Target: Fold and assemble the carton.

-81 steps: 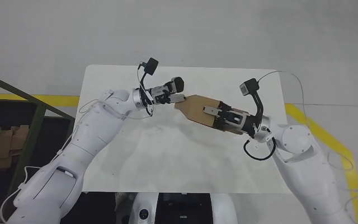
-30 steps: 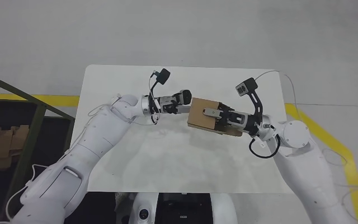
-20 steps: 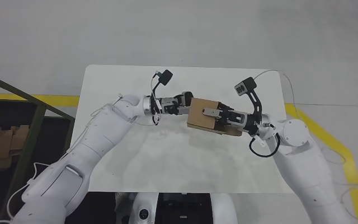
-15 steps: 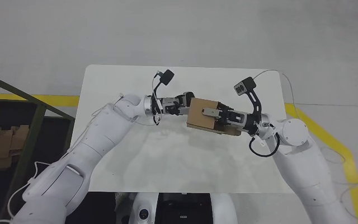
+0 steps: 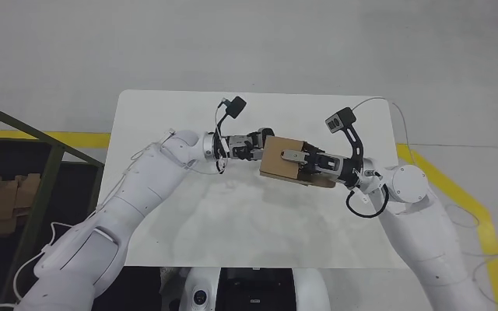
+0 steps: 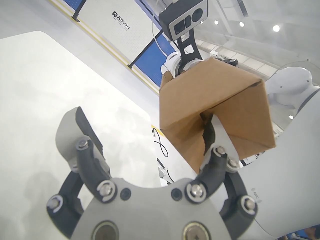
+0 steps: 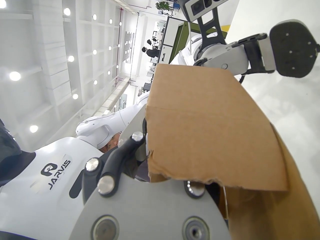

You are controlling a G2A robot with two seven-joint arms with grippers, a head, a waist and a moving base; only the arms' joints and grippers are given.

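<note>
The carton (image 5: 282, 158) is plain brown cardboard, matt and dry-looking, smooth on its faces but ragged and fibrous along the torn edge by my right gripper (image 5: 300, 158). My left gripper (image 5: 257, 146) has pale, satin-finished fingers (image 6: 65, 126) faced with black pads (image 6: 86, 128) (rubbery, finely ribbed), matt black plastic links (image 6: 87, 166), and bright metal screws (image 6: 106, 188) set in a smooth grey palm plate (image 6: 150, 213). The table (image 5: 194, 225) beneath is white, smooth and faintly glossy, with a cloudy, marble-like mottling.
</note>
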